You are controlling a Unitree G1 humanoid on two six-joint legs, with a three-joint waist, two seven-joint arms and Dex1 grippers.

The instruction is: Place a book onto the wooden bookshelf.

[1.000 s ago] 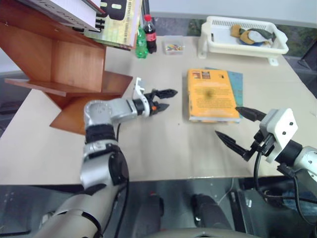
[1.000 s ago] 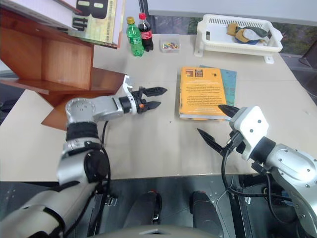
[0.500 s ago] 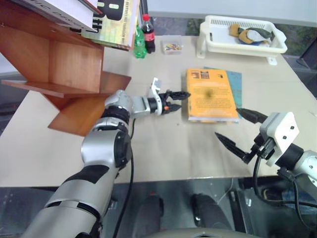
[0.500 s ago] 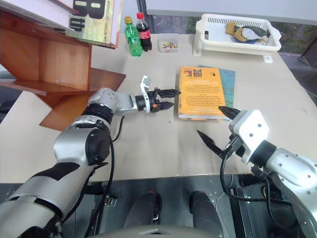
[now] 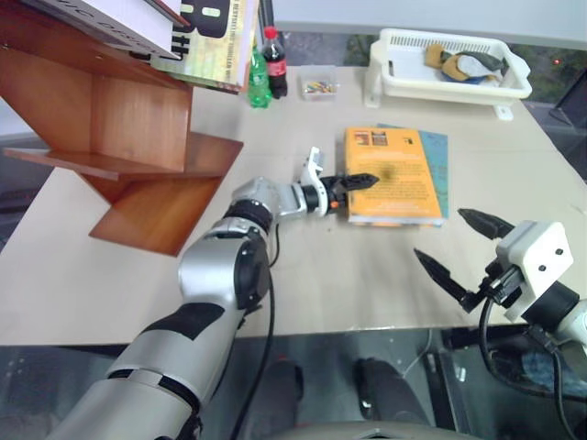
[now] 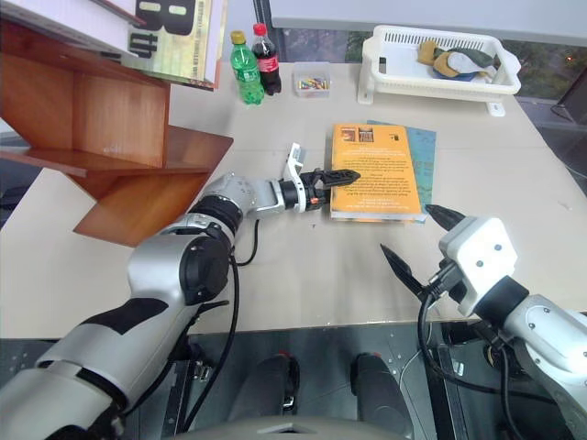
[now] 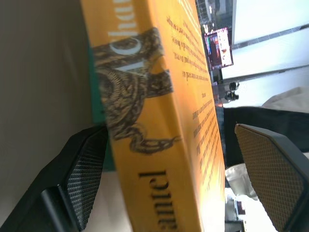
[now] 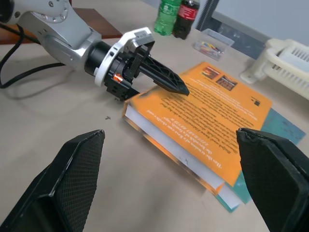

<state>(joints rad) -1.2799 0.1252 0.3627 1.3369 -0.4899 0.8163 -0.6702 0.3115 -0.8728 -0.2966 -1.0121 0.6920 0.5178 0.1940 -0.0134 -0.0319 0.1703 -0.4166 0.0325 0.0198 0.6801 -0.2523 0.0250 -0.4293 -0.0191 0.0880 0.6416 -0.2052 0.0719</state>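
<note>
Book point(image 5: 393, 174) (thick, orange-yellow) lies flat on a thinner teal book point(image 5: 438, 149) toward the table's point(image 5: 303, 275) right side, well apart from the wooden bookshelf point(image 5: 110, 128) at its left edge. Left gripper point(image 6: 332, 182) straddles its spine, one finger over the cover, jaws not clamped. Right gripper point(image 5: 451, 247) hovers released near the front edge.

Beige table point(image 6: 275, 275); wooden bookshelf point(image 6: 110, 137), bottles point(image 6: 252, 64), white basket point(image 6: 440, 64), teal book point(image 6: 426, 147)

Head pair looking down over table point(image 5: 303, 275); wrist cameras sitting close, both sharing the book point(image 8: 207, 116).
</note>
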